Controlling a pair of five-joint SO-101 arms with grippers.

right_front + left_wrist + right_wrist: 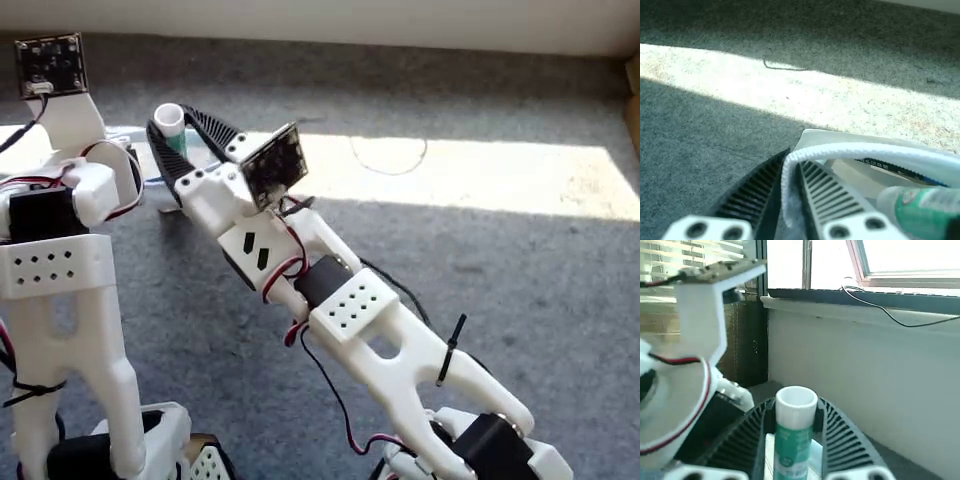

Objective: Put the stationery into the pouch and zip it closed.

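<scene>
The counter [520, 260], covered in grey carpet-like fabric, has a sunlit band [480, 175] along its far side. The right arm [360, 300] stretches from the near edge toward the far left corner. The white pouch [880, 152] lies by that corner, its rim pinched in the closed jaws of the left gripper [792, 162]. The right gripper [792, 407] has its jaws clamped on a glue stick [794, 440], white cap up, at the pouch's mouth. Whether its tip is inside cannot be told.
</scene>
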